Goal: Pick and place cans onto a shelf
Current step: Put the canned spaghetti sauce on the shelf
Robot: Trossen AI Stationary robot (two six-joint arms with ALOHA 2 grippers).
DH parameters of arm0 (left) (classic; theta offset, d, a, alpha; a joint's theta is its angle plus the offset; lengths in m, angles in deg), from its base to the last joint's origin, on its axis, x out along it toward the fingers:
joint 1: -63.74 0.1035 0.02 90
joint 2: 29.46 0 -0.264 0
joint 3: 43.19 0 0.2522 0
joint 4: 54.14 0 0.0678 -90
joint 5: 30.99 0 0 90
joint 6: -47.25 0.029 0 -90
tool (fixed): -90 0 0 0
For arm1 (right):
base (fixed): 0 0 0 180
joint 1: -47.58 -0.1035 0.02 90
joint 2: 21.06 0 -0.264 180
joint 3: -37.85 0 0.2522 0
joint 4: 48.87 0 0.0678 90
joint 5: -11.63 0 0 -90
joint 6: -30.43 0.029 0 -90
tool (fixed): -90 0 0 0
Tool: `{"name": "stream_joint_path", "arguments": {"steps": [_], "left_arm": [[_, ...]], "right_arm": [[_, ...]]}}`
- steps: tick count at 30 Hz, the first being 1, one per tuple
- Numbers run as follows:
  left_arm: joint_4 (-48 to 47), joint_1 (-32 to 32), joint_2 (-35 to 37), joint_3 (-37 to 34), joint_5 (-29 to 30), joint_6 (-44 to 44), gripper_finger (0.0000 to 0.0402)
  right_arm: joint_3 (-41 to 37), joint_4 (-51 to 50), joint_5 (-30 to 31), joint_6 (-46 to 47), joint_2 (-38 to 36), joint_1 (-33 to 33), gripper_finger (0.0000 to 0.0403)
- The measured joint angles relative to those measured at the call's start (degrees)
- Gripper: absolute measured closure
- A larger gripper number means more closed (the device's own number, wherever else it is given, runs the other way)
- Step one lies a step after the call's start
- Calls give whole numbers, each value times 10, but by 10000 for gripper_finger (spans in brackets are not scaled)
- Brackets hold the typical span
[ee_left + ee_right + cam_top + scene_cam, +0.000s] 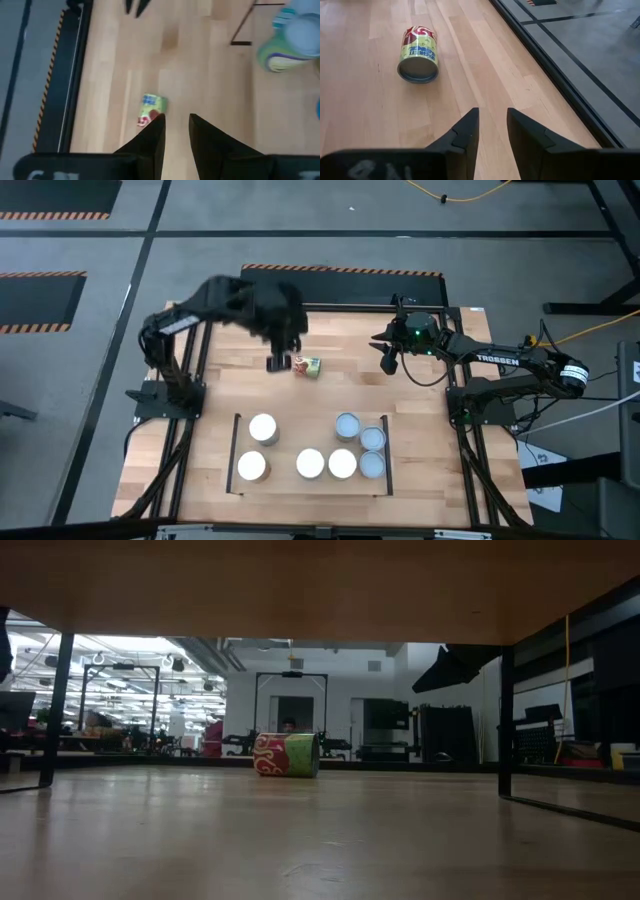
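My left pincer (277, 363) hangs high up, well clear of one red, green and yellow can (307, 366) lying on its side, fingers a little apart, holding nothing. My right pincer (388, 358) waits lower down, also loose and empty. Bare wood lies all around the can. Seven cans with white or pale blue tops stand on the shelf (300, 435).

A red, green and yellow label is borne by the lone can (308, 366), with a grey metal end. Silvery-white or pale blue tops are shown by the seven cans (311, 463) on the light-wood shelf (300, 432), which is edged in black. Orange-and-black hazard stripes (340, 270) are seen beyond the table.
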Motion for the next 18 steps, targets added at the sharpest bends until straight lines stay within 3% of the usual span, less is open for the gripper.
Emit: {"name": "stream_joint_path", "arguments": {"steps": [5, 12, 18], "left_arm": [[27, 95, 4, -49, -89, 66, 321], [125, 204, 6, -207, -266, 131, 321], [174, 273, 6, -333, -285, 135, 321]], "right_arm": [[0, 0, 0, 0, 0, 0, 298], [0, 0, 0, 0, 0, 0, 298], [0, 0, 0, 0, 0, 0, 298]]}}
